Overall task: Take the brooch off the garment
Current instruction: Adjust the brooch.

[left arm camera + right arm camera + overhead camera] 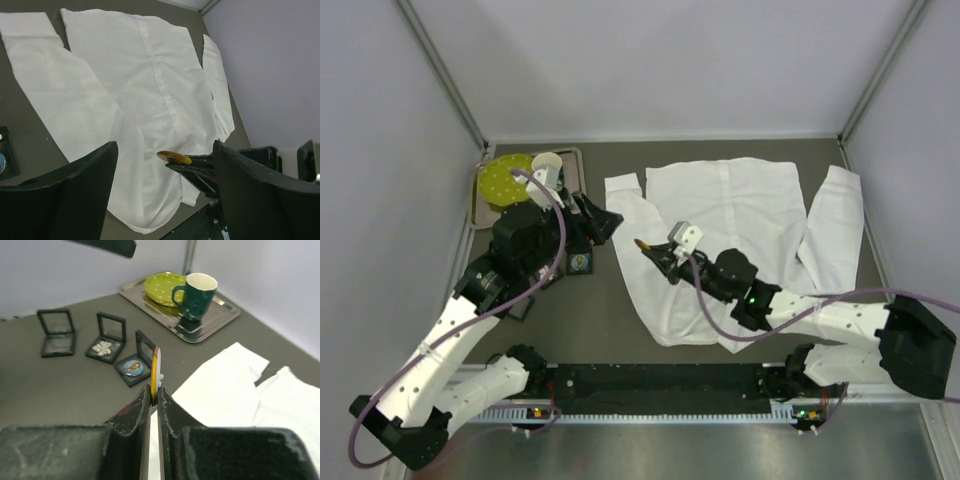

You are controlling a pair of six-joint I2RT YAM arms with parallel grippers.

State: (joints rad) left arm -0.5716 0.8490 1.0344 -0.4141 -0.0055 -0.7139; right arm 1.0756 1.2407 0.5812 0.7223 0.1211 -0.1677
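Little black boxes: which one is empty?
The left-hand box in the right wrist view. Its tray is bare, while the middle box holds a silvery flower pin and the right box a round blue badge.

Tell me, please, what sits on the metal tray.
On the tray stand a green dotted plate and a dark green mug. The mug hides part of the plate, and whether the mug holds anything cannot be seen.

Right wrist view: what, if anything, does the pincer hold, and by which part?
The right pincer clamps a thin, round, yellow-orange brooch by its rim; the left pincer is open, empty.
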